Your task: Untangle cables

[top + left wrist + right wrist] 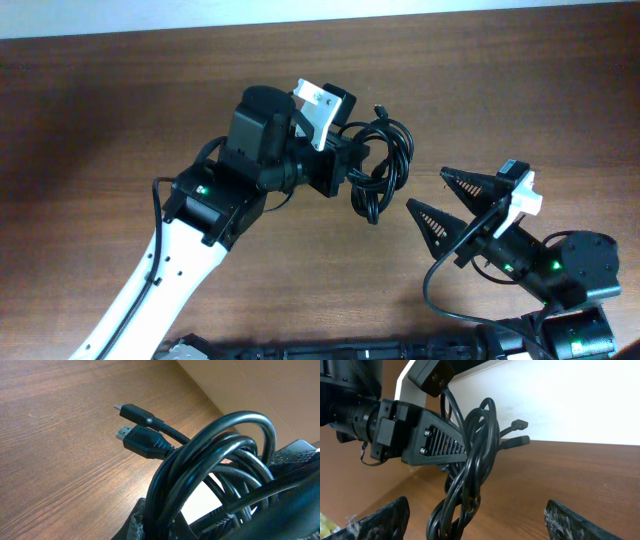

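Note:
The cables [385, 160] are a bundle of glossy black cords, coiled and twisted together. My left gripper [352, 168] is shut on the bundle and holds it up above the wooden table. In the left wrist view the coils [215, 455] fill the frame near my jaws [165, 527], and two black plug ends [142, 442] stick out to the left. My right gripper [426, 188] is open and empty, just right of the bundle. In the right wrist view the hanging cables [470, 475] dangle between my spread fingers [476, 506], touching neither.
The wooden table [120, 100] extends all around. The left arm's white link [170, 270] runs to the front left. The right arm's base [570, 270] sits at the front right. A pale wall [570, 395] stands beyond the table edge.

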Robot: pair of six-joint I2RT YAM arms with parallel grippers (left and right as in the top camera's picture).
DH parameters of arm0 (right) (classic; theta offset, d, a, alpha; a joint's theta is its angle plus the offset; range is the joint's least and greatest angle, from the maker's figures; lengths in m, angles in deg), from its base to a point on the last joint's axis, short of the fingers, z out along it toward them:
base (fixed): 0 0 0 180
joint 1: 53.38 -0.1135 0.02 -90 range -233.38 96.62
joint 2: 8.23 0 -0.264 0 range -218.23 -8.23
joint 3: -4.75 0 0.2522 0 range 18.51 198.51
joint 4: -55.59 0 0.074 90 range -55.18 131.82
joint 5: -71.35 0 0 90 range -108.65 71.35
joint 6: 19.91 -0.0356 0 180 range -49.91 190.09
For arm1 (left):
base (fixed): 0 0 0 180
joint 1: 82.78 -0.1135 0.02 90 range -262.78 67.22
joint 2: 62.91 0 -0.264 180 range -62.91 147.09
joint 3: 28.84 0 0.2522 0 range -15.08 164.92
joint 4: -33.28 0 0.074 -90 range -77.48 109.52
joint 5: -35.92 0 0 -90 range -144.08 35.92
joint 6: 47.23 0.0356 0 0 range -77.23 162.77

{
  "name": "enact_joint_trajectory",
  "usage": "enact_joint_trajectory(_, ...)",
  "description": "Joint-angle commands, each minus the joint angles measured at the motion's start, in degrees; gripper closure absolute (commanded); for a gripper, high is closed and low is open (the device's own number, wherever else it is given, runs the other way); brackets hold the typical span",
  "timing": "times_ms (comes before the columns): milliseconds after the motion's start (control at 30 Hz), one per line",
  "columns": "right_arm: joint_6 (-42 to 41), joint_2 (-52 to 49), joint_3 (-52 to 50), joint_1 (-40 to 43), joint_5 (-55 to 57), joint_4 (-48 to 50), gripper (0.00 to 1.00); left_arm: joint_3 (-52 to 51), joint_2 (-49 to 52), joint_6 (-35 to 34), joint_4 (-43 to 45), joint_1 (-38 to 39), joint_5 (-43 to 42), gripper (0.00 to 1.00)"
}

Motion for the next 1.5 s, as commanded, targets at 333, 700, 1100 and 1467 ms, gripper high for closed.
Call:
enact_joint_trajectory(333,0.11,0.26,1.22,-0.26,-2.16,0.35,0.15,1.62,-1.51,-10.08,11.28,1.81,3.56,1.0)
enact_joint_trajectory(700,0.15,0.26,1.22,-0.31,-3.56,0.72,0.47,1.62,-1.46,-10.67,13.68,13.38,18.67,1.0)
enact_joint_trajectory(1100,0.17,0.26,1.22,-0.28,-3.19,0.46,0.96,1.62,-1.46,-16.02,14.1,14.14,26.97,1.0)
enact_joint_trajectory(1467,0.55,0.26,1.22,-0.28,1.9,-3.06,0.96,1.62,-1.49,-33.59,14.12,13.7,36.76,1.0)
